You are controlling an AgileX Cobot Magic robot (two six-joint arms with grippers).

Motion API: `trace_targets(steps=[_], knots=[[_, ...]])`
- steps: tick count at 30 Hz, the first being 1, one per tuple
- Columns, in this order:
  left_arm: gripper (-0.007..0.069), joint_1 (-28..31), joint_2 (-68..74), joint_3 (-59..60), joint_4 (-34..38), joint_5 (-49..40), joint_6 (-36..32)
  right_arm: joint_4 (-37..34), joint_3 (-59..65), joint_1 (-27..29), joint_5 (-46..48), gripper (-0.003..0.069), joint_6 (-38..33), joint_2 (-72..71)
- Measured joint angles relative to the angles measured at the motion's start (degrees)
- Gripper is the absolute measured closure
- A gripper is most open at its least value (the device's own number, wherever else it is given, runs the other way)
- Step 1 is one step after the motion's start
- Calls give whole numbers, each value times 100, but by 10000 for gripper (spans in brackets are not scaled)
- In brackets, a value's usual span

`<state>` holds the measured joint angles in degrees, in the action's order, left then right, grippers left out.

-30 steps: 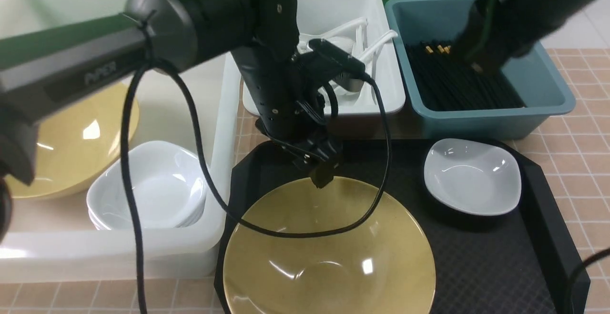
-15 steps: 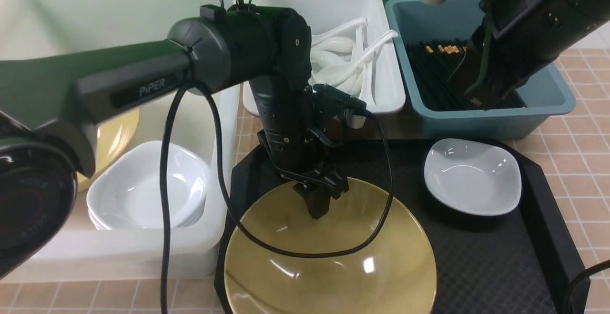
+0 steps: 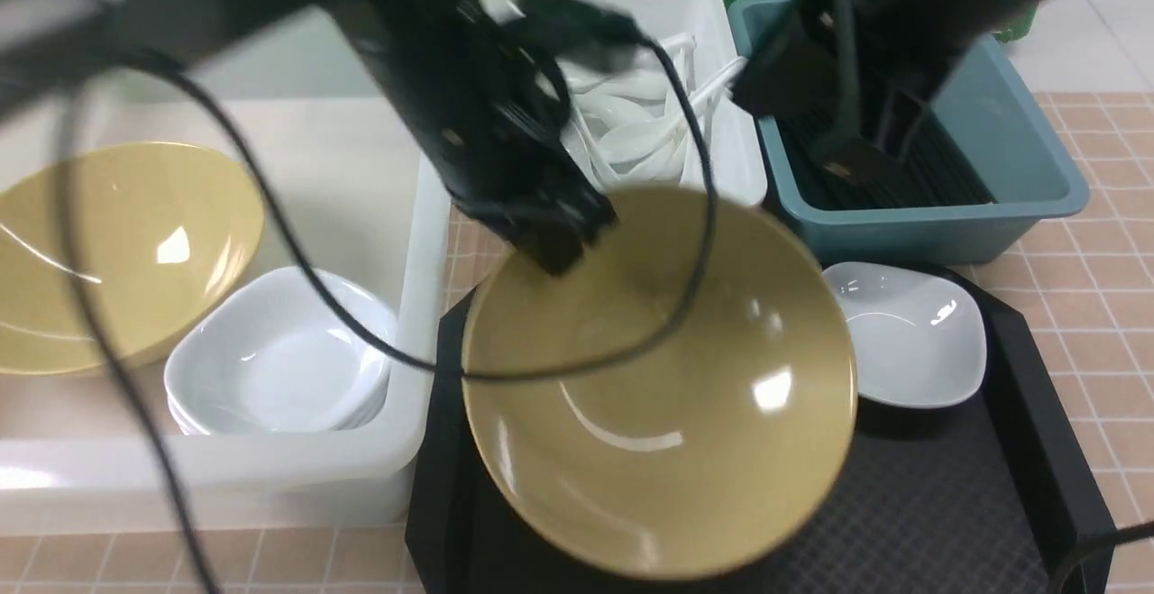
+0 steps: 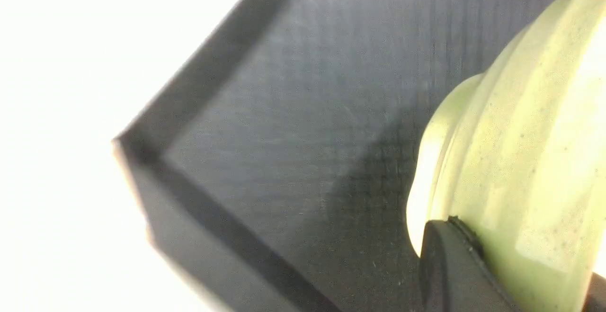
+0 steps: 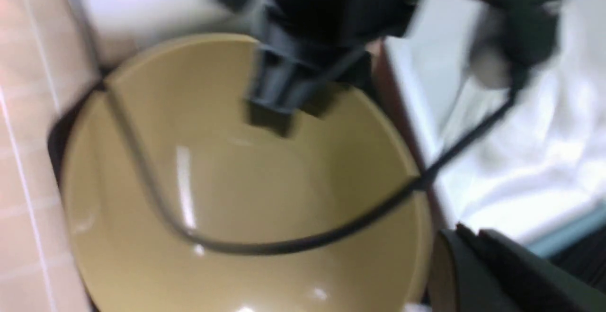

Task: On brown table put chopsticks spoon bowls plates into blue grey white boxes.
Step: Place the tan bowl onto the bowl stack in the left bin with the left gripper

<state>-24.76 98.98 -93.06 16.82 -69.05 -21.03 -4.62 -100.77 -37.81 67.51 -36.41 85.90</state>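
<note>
The left jaws pinch the far rim of the large yellow bowl (image 3: 658, 396), holding it tilted above the black tray (image 3: 992, 504). The right jaws hang over the black chopsticks (image 3: 938, 179) in the blue box (image 3: 1019, 161); blur hides whether they are spread or pressed together. A small white dish (image 3: 911, 342) sits on the tray, partly behind the bowl. The big white box (image 3: 270, 477) on the counter (image 3: 1100, 306) holds a second yellow bowl (image 3: 117, 242).
</note>
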Motion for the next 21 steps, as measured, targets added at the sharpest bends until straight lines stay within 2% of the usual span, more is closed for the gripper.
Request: trace_targets(steps=[3,4,6,8,9,10,11,14,15,17,19,21], knots=[[618,677,-713,251,455,247,0,158,-403,-416,-85,578,-20,66],[618,730,-713,275,484,265,2,172,-467,-456,-101,578,-25,90],[618,1580,-1401,744,811,511,27,230,-648,-633,-276,578,-32,211],[618,2094,-1797,1088,947,660,33,242,-693,-685,-411,578,-32,305],[618,2657,-2075,1357,1038,818,33,256,-701,-717,-518,578,-32,382],[618,2740,-2118,1400,1038,818,33,255,-701,-721,-518,578,-32,382],[618,3348,-2389,1689,1168,1079,50,262,-701,-741,-593,578,-32,455],[618,4589,-2684,2153,1522,1658,146,262,-701,-755,-666,578,-27,538],[618,4663,-2684,2153,1550,1698,145,262,-701,-755,-673,578,-27,538],[618,5465,-2600,2326,1824,2082,179,267,-701,-755,-678,578,-27,542],[618,5858,-2374,2376,1907,2256,172,268,-701,-755,-678,578,-27,542],[618,5978,-2117,2382,1922,2362,67,268,-701,-755,-678,578,-27,542]])
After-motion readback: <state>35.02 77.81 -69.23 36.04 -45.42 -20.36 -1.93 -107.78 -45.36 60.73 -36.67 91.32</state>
